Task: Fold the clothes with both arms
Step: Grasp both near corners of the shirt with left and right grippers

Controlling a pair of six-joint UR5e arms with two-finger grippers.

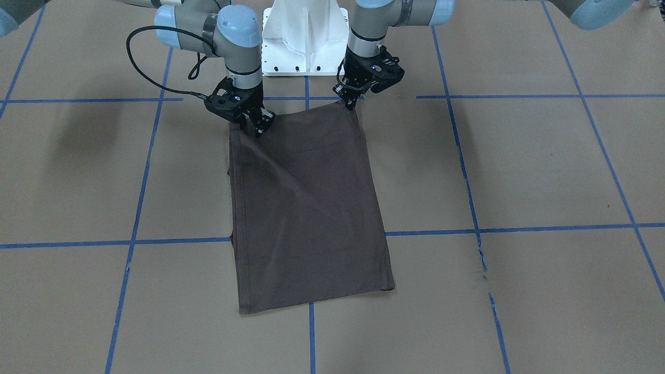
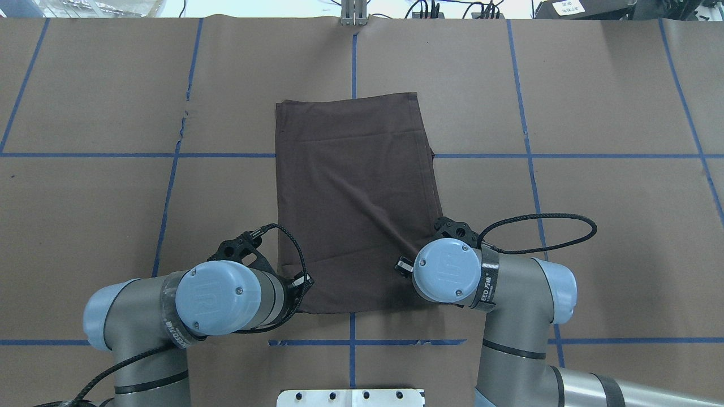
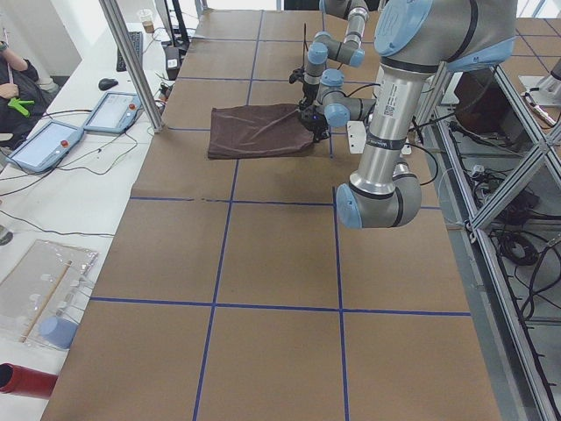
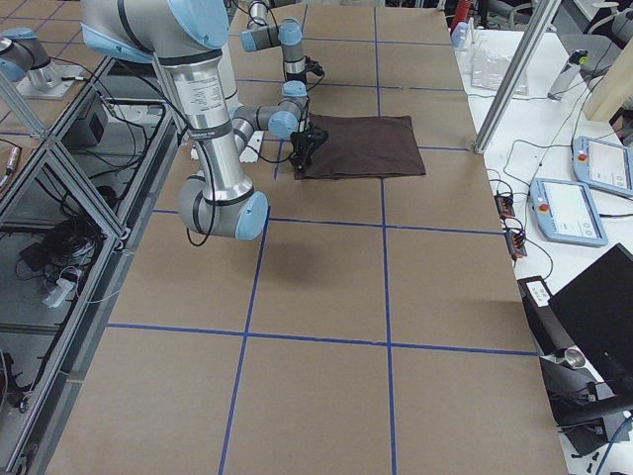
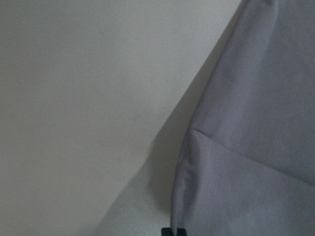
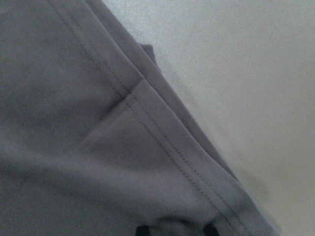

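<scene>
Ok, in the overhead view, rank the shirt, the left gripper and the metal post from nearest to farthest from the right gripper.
1. The shirt: the right gripper is closing at its near corner.
2. The left gripper: at the shirt's other near corner.
3. The metal post: at the far table edge.

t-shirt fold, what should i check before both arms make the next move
1. Left tool grips a robot-side corner of the T-shirt: ok, its tips are closed on the raised corner.
2. Right tool grips the other robot-side corner: cannot tell; cloth bunches between its tips, which stand apart.
3. T-shirt lies flat as a narrow rectangle: ok, light creases only.
4. Side layers aligned: not ok, an under-layer peeks out along the right tool's side.
5. Far edge free to receive the fold: ok, nothing lies on the cloth.
</scene>
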